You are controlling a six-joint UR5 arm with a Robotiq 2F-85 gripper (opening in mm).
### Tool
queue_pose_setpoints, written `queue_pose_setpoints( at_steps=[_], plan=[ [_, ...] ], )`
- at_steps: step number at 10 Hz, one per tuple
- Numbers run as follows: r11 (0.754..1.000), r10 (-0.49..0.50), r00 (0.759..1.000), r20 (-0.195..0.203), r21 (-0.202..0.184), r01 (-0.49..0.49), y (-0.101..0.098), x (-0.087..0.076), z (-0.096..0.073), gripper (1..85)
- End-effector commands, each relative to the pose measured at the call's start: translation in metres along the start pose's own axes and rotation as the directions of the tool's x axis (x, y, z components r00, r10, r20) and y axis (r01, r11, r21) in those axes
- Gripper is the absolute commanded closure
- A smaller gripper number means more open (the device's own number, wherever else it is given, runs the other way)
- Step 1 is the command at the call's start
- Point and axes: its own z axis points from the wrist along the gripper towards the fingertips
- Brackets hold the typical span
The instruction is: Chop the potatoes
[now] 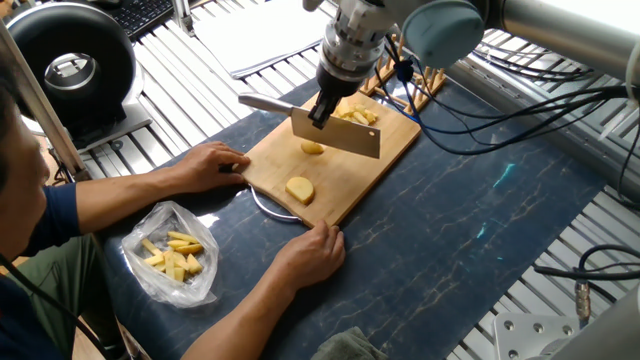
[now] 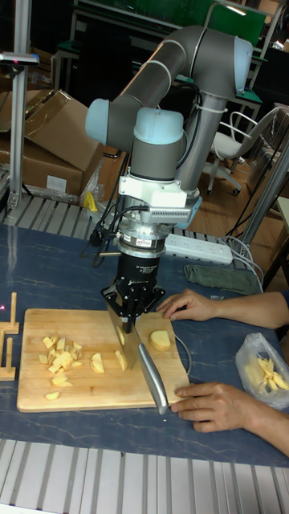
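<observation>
Gripper (image 1: 322, 110) is clamped on a cleaver (image 1: 335, 133), fingers pinching the tool near where blade meets handle; the steel handle (image 2: 155, 377) projects toward the tall fixed camera. The blade hangs edge-down above a wooden cutting board (image 1: 375, 160), close over a small potato piece (image 1: 313, 148); whether the edge touches it cannot be told from either view.

Potatoes lie in several places on the board. A larger rounded half (image 1: 300, 189) sits near the board's person-side end, apart from the blade. The small piece sits under or just beside the blade. A heap of chopped pieces (image 2: 60, 356) occupies the far end of the board, partly hidden behind the cleaver in the fixed view.

A person's hand (image 1: 207, 165) rests against one long edge of the board, and the other hand (image 1: 312, 252) against the board's near corner. The board lies on a dark blue mat (image 1: 480, 230) covering the worktop. A clear plastic bag (image 1: 172, 255) holding yellow sticks lies on the mat, well apart from the board. A wooden rack (image 1: 418, 72) stands just beyond the board's far end.
</observation>
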Motion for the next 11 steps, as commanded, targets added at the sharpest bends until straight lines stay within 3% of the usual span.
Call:
queue_pose_setpoints(
  at_steps=[1, 11],
  plan=[
    [1.0, 0.008, 1.0, 0.014, -0.003, -0.008, -0.0012, -0.003, 0.0034, 84.7],
    [1.0, 0.019, 1.0, 0.02, -0.014, -0.019, 0.001, -0.0038, 0.0061, 84.7]
  ],
)
